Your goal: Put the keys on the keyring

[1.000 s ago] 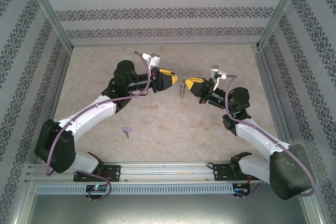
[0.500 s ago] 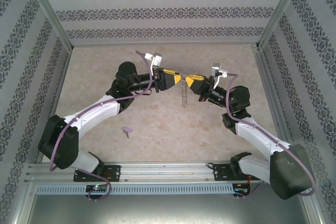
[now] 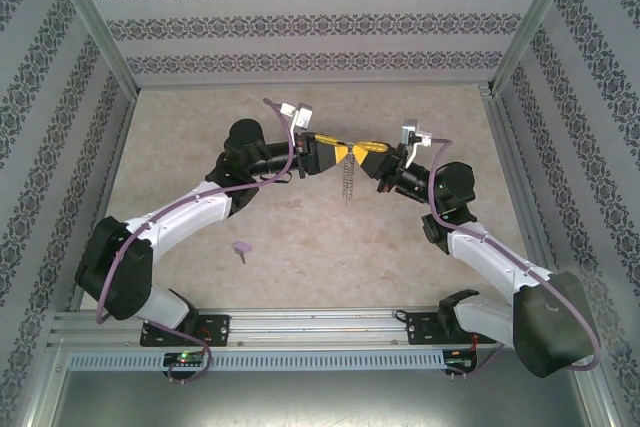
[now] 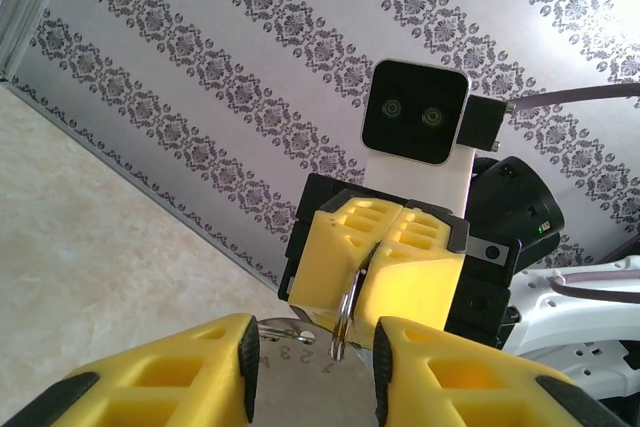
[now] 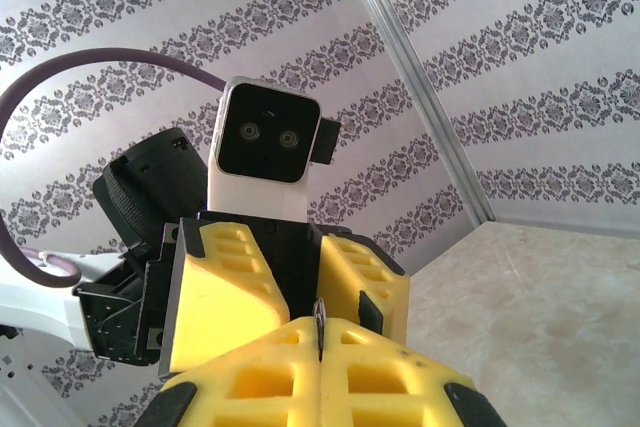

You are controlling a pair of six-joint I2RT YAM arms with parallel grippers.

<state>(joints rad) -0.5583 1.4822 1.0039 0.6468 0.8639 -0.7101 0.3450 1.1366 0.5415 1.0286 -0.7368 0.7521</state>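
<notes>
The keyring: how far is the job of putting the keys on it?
Done: the right gripper is shut on the keyring and holds it above the table, chain hanging. In hand: the left gripper faces it, fingers either side of a flat metal piece by the ring; whether it grips, I cannot tell. To do: the purple key lies on the table, not on the ring.

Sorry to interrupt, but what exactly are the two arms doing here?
The right gripper, raised over the beige table, is shut on the grey metal oval keyring, its fine chain dangling. The left gripper meets it there and brackets the ring; whether it grips is unclear. The small lilac-purple key lies on the table, untouched.
</notes>
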